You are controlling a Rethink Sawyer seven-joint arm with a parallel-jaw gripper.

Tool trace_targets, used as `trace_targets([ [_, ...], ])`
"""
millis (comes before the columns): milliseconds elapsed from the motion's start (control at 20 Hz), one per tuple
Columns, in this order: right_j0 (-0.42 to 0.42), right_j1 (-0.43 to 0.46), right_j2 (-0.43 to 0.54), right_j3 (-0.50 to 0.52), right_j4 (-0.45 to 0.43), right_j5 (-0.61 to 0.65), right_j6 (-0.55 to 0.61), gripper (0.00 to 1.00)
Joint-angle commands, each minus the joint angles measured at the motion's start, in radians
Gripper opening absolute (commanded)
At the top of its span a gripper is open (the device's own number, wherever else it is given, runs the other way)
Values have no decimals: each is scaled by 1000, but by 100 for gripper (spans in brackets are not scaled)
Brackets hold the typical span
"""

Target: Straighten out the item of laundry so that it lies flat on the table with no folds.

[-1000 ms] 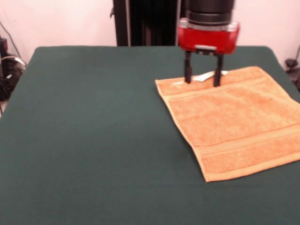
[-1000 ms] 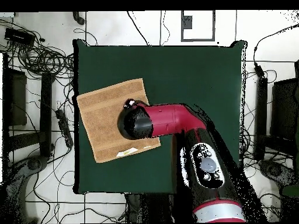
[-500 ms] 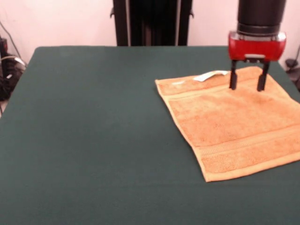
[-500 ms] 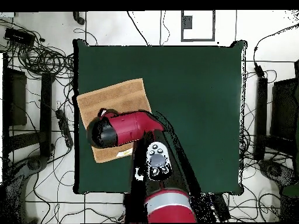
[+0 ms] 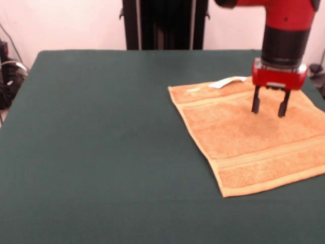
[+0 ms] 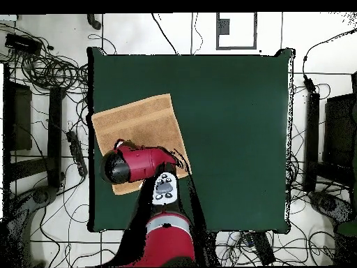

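The item of laundry (image 5: 244, 137) is a tan-orange terry towel lying spread flat at the right of the dark green table (image 5: 101, 152); its right corner runs past the picture's edge. A small white tag (image 5: 227, 81) sticks out at its far edge. My gripper (image 5: 269, 108) hangs open just above the towel's far right part, with nothing between its two black fingers. In the overhead view the towel (image 6: 143, 125) lies at the table's left edge and the arm's red wrist (image 6: 132, 165) covers its lower part, hiding the gripper.
Cables and black equipment (image 6: 42, 77) lie on the floor around the table (image 6: 230, 139). The robot's black pedestal (image 5: 162, 23) stands behind the far edge. Most of the green top left of the towel is bare.
The gripper moved right along the towel's far edge, from beside the tag, then came slightly toward the towel's middle and lower. It stays open. The towel has not shifted.
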Motion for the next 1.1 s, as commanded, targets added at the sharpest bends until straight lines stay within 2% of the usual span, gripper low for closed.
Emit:
trace_targets([
  [50, 25, 159, -56, -5, 148, -152, 299, 100],
  [450, 8, 184, -48, -1, 191, -205, 252, 100],
  [750, -53, 127, -26, 29, 130, -164, 168, 100],
  [900, -49, 121, -34, 36, 134, -162, 176, 100],
  [950, -46, 120, -39, 37, 136, -161, 178, 0],
  [1100, -51, 116, -32, 44, 141, -155, 181, 0],
])
